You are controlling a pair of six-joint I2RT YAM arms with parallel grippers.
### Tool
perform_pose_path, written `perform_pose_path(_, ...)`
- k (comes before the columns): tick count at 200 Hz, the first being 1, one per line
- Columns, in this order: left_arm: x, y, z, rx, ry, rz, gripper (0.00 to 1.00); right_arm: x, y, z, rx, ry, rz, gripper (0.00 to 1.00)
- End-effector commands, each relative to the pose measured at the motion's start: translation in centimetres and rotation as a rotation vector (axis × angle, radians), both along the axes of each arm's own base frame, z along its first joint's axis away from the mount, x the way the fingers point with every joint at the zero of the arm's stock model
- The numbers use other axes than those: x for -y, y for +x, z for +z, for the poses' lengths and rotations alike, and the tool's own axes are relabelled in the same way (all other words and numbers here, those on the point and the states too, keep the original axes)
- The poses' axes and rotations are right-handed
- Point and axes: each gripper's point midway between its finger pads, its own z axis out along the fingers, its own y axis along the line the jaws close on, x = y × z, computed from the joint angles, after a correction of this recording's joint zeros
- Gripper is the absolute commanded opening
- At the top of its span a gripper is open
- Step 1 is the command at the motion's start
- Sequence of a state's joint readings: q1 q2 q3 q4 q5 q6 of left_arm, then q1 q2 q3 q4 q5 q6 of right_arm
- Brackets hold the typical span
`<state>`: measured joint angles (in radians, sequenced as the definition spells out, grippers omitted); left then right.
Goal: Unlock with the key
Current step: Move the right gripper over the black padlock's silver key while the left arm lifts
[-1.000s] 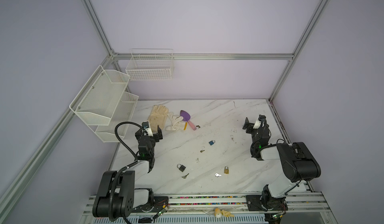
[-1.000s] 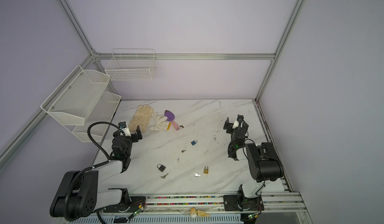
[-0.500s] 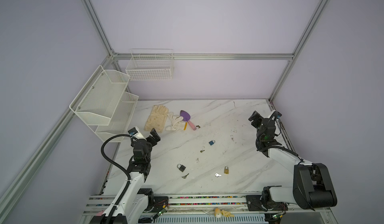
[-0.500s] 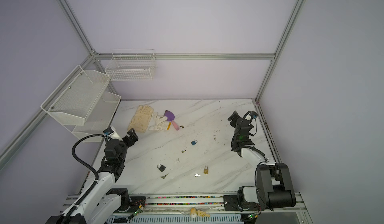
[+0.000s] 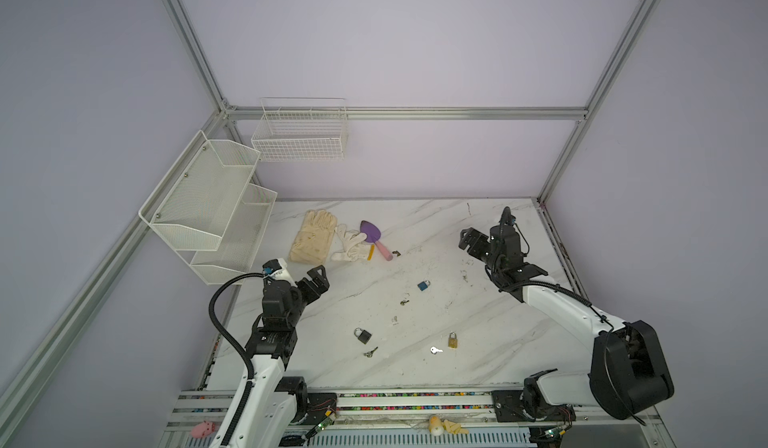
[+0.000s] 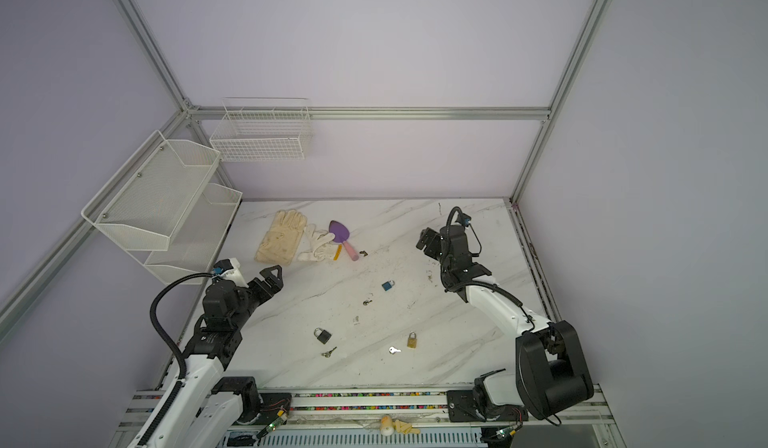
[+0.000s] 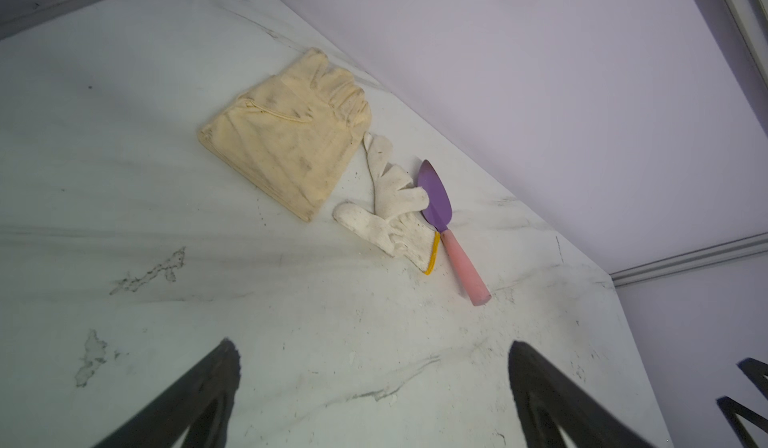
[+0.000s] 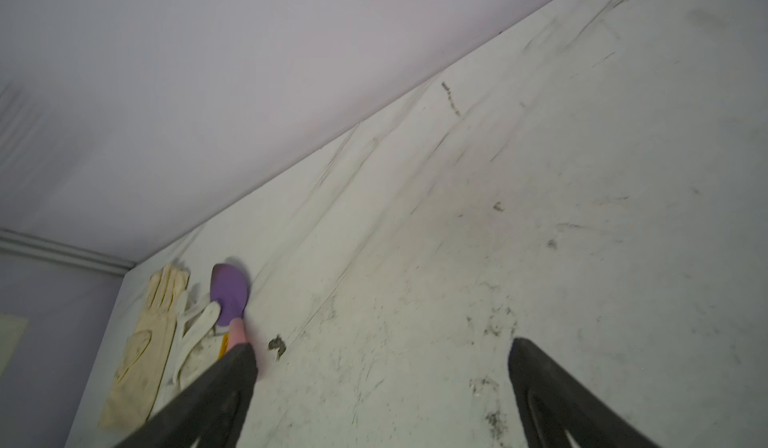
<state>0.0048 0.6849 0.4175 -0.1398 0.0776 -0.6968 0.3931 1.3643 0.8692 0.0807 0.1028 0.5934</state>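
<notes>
Marble surface (image 5: 498,342): left hand (image 5: 316,280) and right hand (image 5: 471,240) are both spread wide and hold nothing.
A wire basket (image 5: 301,134) and a mesh shelf (image 5: 208,205) hang on the walls. A tan glove (image 5: 312,238), a white glove (image 5: 351,244) and a purple trowel (image 5: 371,232) lie at the back. Near the front a silver key (image 5: 435,350) lies just beside a brass padlock (image 5: 453,340). A black padlock (image 5: 363,335) and a blue padlock (image 5: 423,285) lie apart from them.

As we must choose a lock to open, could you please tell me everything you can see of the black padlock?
The black padlock is small, with a dark boxy body and a silvery metal shackle that looks closed, though it is too small to be sure. It lies flat on the marble table, toward the front edge. Nothing touches it; a key lies close by, apart.
</notes>
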Motion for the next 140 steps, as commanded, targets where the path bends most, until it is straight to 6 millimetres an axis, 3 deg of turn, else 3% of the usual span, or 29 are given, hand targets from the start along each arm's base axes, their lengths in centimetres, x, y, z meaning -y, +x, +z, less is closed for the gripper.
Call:
perform_pose_path(1, 2.4, -0.9, 3.2, 0.018, -0.088, -0.105, 1.00, -4.4, -2.8, -2.3, -0.132, -0.053, 0.125, 0.98)
perform_pose_path(63, 3.7, -4.4, 1.2, -0.134, -0.138, -0.146, 1.00, -17.4, -12.4, -5.9, -0.279, -0.209, 0.441, 0.98)
perform_pose_path(84, 4.0, -4.9, 0.8, -0.156, -0.161, -0.151, 1.00, -20.5, -15.7, -7.2, -0.297, -0.263, 0.517, 0.98)
perform_pose_path(125, 3.9, -6.2, 0.7, -0.201, -0.188, -0.130, 1.00, -23.5, -20.7, -10.5, -0.354, -0.347, 0.609, 0.98)
perform_pose_path(140, 3.6, -6.5, 0.8, -0.208, -0.182, -0.116, 1.00, -24.1, -21.7, -11.5, -0.362, -0.371, 0.616, 0.98)
